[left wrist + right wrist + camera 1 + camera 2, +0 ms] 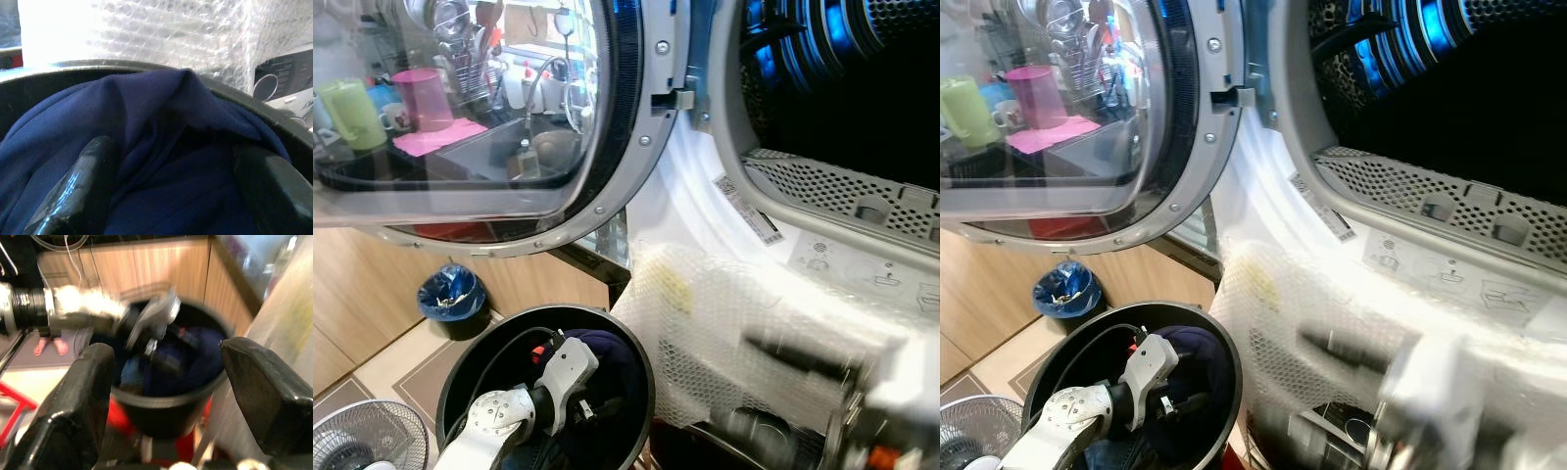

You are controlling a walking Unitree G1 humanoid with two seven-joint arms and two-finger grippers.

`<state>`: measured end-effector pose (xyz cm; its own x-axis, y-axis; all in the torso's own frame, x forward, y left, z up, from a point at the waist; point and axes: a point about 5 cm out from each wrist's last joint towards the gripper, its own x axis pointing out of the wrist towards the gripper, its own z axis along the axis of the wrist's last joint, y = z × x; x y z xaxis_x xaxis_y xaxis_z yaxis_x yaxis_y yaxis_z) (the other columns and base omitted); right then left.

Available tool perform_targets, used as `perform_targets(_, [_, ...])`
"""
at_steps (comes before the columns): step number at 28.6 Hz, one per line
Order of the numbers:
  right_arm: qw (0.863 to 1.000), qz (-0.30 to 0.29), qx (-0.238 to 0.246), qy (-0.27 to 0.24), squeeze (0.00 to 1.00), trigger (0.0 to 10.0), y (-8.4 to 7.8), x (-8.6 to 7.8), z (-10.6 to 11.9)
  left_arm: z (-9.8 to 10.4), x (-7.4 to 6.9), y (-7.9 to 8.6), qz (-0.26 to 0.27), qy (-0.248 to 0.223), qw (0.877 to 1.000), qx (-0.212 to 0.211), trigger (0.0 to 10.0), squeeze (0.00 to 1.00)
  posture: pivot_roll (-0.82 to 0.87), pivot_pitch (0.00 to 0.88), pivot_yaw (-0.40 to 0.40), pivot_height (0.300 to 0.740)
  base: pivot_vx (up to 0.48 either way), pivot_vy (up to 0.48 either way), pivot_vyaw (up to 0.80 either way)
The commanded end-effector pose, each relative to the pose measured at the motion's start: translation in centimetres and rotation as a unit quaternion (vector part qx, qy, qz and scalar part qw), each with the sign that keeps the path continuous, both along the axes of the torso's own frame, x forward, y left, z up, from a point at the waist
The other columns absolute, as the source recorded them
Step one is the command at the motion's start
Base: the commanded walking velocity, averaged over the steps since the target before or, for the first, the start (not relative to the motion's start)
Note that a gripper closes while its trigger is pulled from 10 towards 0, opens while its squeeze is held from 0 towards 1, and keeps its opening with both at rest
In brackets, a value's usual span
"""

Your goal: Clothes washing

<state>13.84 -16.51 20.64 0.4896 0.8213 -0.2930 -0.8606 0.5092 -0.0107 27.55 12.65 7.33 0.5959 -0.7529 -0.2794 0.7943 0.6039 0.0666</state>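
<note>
A black bucket (638,345) stands on a red stand below the washing machine's open round door (509,117). Navy blue clothes (607,354) lie inside it. My left gripper (579,409) reaches down into the bucket. In the left wrist view its fingers (88,181) are open and pressed into a raised fold of the navy cloth (161,112). My right gripper (759,345) is blurred in front of the machine, right of the bucket. It stands open with nothing between its fingers (78,396), and looks toward the bucket (166,396). The dark drum (842,69) is open at upper right.
Bubble wrap (724,323) covers the machine's front below the drum opening. A small blue bin (450,294) and a white fan (362,443) stand on the floor at left, by wooden cabinets. A person's bare feet (49,346) are behind the bucket.
</note>
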Motion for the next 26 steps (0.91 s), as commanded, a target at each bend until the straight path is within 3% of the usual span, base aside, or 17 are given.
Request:
perform_targets(1, [0.999, -0.017, -0.035, 0.036, 0.00, 10.0, -0.8, -0.1, -2.8, 0.4, -0.2, 0.5, 0.008, -0.001, 1.000, 0.001, 10.0, 0.00, 0.05, 0.093, 0.032, 0.740, 0.000, 0.000, 0.00])
perform_targets(2, [0.997, -0.038, -0.046, 0.058, 0.00, 10.0, -1.6, -0.1, -4.8, 0.4, -0.4, 0.7, 0.005, 0.001, 1.000, 0.004, 10.0, 0.00, 0.05, 0.093, 0.032, 0.740, 0.000, 0.000, 0.00])
perform_targets(3, [0.997, -0.038, -0.046, 0.058, 0.00, 10.0, -1.6, -0.1, -4.8, 0.4, -0.4, 0.7, 0.005, 0.001, 1.000, 0.004, 10.0, 0.00, 0.05, 0.093, 0.032, 0.740, 0.000, 0.000, 0.00])
perform_targets(8, [0.983, -0.118, -0.053, 0.127, 0.00, 10.0, -3.1, -0.5, -10.4, 1.3, -1.2, 1.6, -0.012, 0.008, 1.000, 0.006, 10.0, 0.00, 0.06, 0.102, 0.027, 0.740, 0.000, 0.000, 0.00])
perform_targets(9, [0.972, -0.178, -0.056, 0.145, 0.00, 10.0, -3.8, 0.0, -12.3, 1.4, -1.3, 1.9, -0.015, 0.010, 1.000, 0.009, 10.0, 0.00, 0.06, 0.102, 0.027, 0.740, 0.000, 0.000, 0.00])
perform_targets(11, [0.959, -0.227, -0.062, 0.159, 0.00, 10.0, -4.5, 0.4, -13.8, 1.4, -1.4, 2.0, -0.017, 0.012, 1.000, 0.011, 10.0, 0.00, 0.06, 0.102, 0.027, 0.740, 0.000, 0.000, 0.00])
perform_targets(13, [0.911, -0.362, -0.075, 0.180, 0.00, 10.0, -6.6, 1.4, -17.8, 1.6, -1.5, 2.2, -0.017, 0.011, 1.000, 0.015, 10.0, 0.00, 0.07, 0.099, 0.025, 0.740, 0.000, 0.000, 0.00])
perform_targets(15, [0.866, -0.447, -0.084, 0.206, 0.00, 10.0, -7.7, 1.5, -20.5, 2.0, -1.6, 2.2, -0.018, 0.011, 1.000, 0.016, 10.0, 0.00, 0.08, 0.097, 0.026, 0.740, 0.000, 0.000, 0.00])
perform_targets(16, [0.851, -0.471, -0.087, 0.216, 0.00, 10.0, -8.0, 1.5, -21.3, 2.1, -1.6, 2.3, -0.018, 0.011, 1.000, 0.016, 10.0, 0.00, 0.08, 0.097, 0.026, 0.740, 0.000, 0.000, 0.00])
perform_targets(17, [0.806, -0.533, -0.110, 0.231, 0.00, 10.0, -8.7, 1.0, -23.5, 2.5, -1.8, 2.2, -0.026, 0.012, 0.999, 0.018, 10.0, 0.00, 0.08, 0.097, 0.026, 0.740, 0.000, 0.000, 0.00])
perform_targets(18, [0.784, -0.559, -0.116, 0.242, 0.00, 10.0, -8.9, 0.8, -24.5, 2.7, -1.8, 2.2, -0.029, 0.011, 0.999, 0.019, 10.0, 0.00, 0.09, 0.093, 0.026, 0.740, 0.000, 0.000, 0.00])
perform_targets(19, [0.745, -0.593, -0.138, 0.271, 0.00, 10.0, -8.9, -0.1, -26.3, 3.2, -1.9, 2.3, -0.032, 0.008, 0.999, 0.020, 10.0, 0.00, 0.10, 0.092, 0.027, 0.740, 0.000, 0.000, 0.00])
perform_targets(21, [0.732, -0.598, -0.158, 0.285, 0.00, 10.0, -8.3, -0.8, -27.5, 3.8, -2.1, 2.4, -0.037, 0.005, 0.999, 0.023, 10.0, 0.00, 0.12, 0.090, 0.020, 0.740, 0.000, 0.000, 0.00])
perform_targets(26, [0.664, -0.646, -0.168, 0.335, 0.00, 10.0, -7.6, -2.8, -29.9, 5.4, -2.6, 3.4, -0.064, 0.003, 0.996, 0.054, 10.0, 0.00, 0.16, 0.086, 0.013, 0.740, 0.000, 0.000, 0.00])
